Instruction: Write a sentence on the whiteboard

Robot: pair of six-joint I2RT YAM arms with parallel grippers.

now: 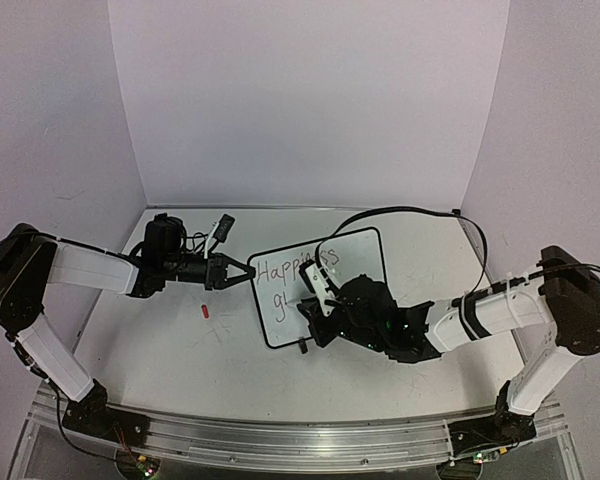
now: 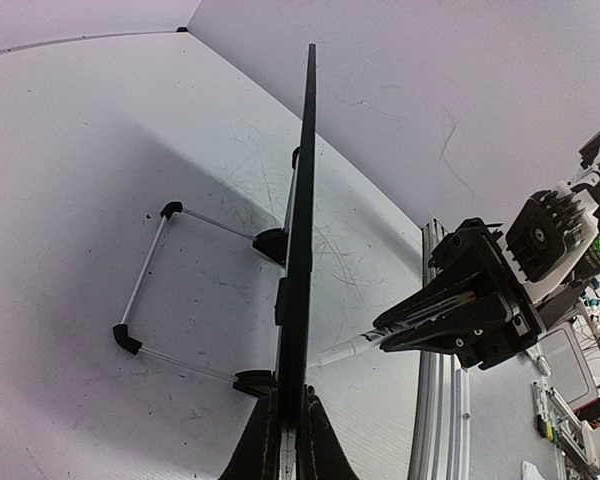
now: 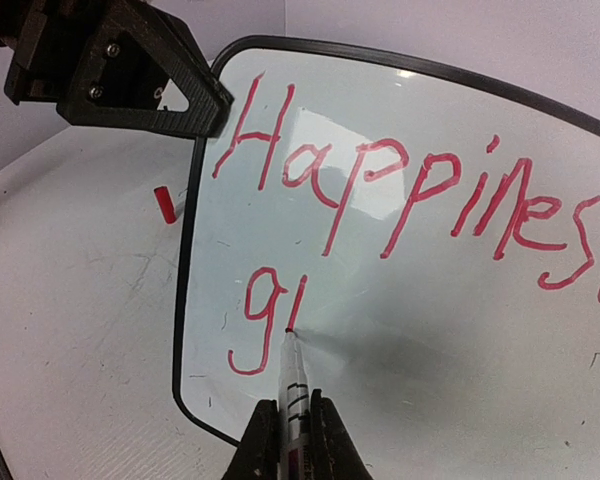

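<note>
Right gripper [image 3: 295,415], closed tight on the marker [image 3: 293,375], needs light, even tip pressure on the whiteboard [image 3: 430,330] just ahead, which the left gripper [image 2: 290,400] pinches.

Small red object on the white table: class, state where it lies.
In the top view the small red object lies on the white table, left of the black-framed whiteboard and just on the near side of the left gripper clamping its edge.
</note>
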